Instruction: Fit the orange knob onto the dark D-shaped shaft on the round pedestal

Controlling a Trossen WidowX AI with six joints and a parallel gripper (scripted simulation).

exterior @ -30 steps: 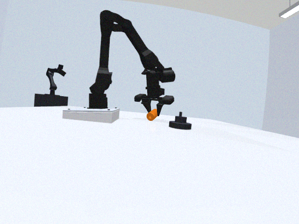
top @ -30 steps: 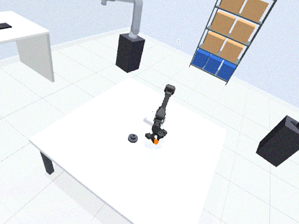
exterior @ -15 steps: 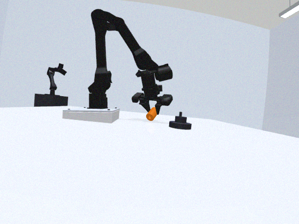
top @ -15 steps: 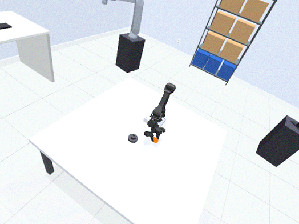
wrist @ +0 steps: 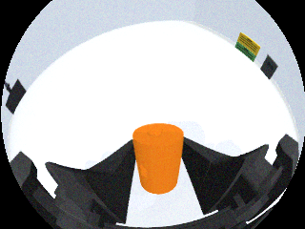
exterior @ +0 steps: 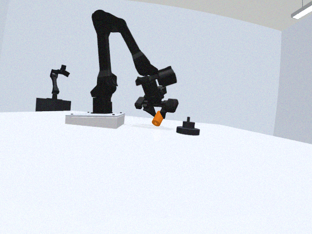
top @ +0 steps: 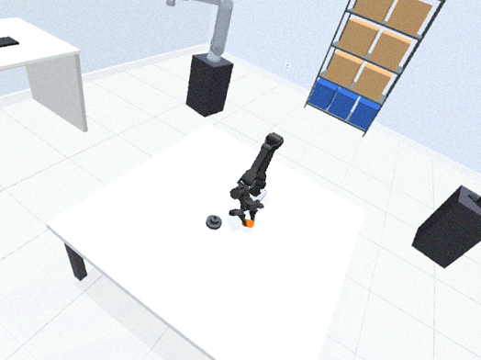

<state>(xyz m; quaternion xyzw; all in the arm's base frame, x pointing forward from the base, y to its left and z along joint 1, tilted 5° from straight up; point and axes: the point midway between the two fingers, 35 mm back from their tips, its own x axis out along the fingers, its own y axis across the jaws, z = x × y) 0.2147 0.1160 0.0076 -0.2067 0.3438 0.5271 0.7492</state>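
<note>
The orange knob (top: 248, 223) (exterior: 157, 118) (wrist: 159, 159) is a cylinder held between the fingertips. In the exterior view it is tilted, its lower end with the hole facing down and toward the camera, and it hangs a little above the table. My gripper (top: 249, 222) (exterior: 158, 115) (wrist: 157, 142) is shut on the knob, one finger on each side. The dark round pedestal (top: 213, 225) (exterior: 187, 130) stands upright on the table beside the gripper, with the thin shaft (exterior: 188, 119) pointing up from its centre. The pedestal does not show in the wrist view, and the shaft's flat side cannot be seen.
The white table (top: 232, 282) (exterior: 151, 176) bears the arm's pale base block (exterior: 93, 121), behind the gripper in the top view. A desk (top: 24, 43), a shelf rack with boxes and two other arms on dark stands are away from the table.
</note>
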